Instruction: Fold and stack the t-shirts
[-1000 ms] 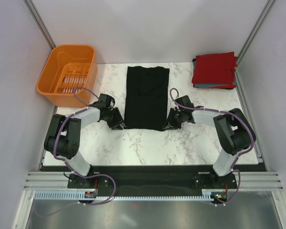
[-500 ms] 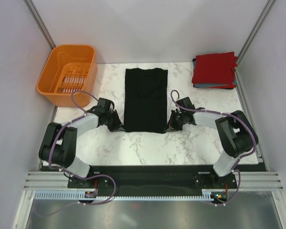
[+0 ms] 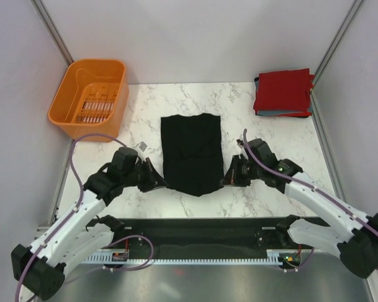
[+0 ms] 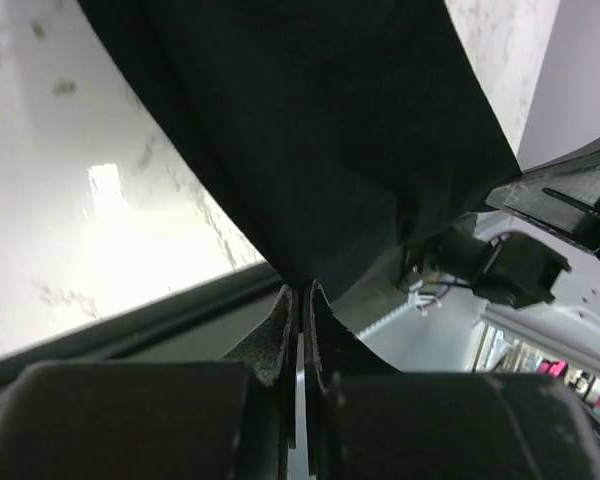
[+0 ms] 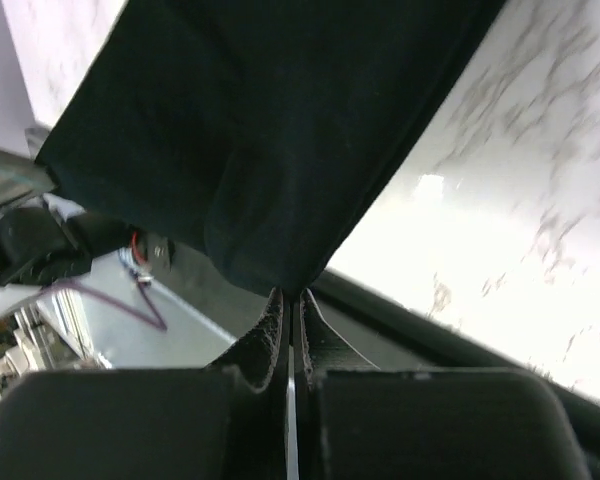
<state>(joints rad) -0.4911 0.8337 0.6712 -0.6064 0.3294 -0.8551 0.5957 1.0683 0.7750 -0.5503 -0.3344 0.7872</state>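
Note:
A black t-shirt [image 3: 190, 151], folded into a long strip, lies on the marble table [image 3: 145, 104] with its near end lifted. My left gripper [image 3: 159, 183] is shut on the strip's near left corner. My right gripper [image 3: 227, 180] is shut on the near right corner. In the left wrist view the pads [image 4: 280, 325] pinch black cloth [image 4: 310, 130] at the left gripper [image 4: 302, 292]. The right wrist view shows the same pinch at the right gripper [image 5: 290, 296], with the cloth [image 5: 270, 120] hanging taut. A folded red t-shirt [image 3: 282, 90] rests on a grey-blue one [image 3: 256, 82] at the far right.
An orange plastic basket [image 3: 91, 95] stands at the far left corner. The table's dark front edge runs just under both grippers. Grey walls close in the left and right sides.
Both grippers closed on the black shirt's near corners. Both arms drew back toward the near edge, dragging the shirt that way and lifting its near end.

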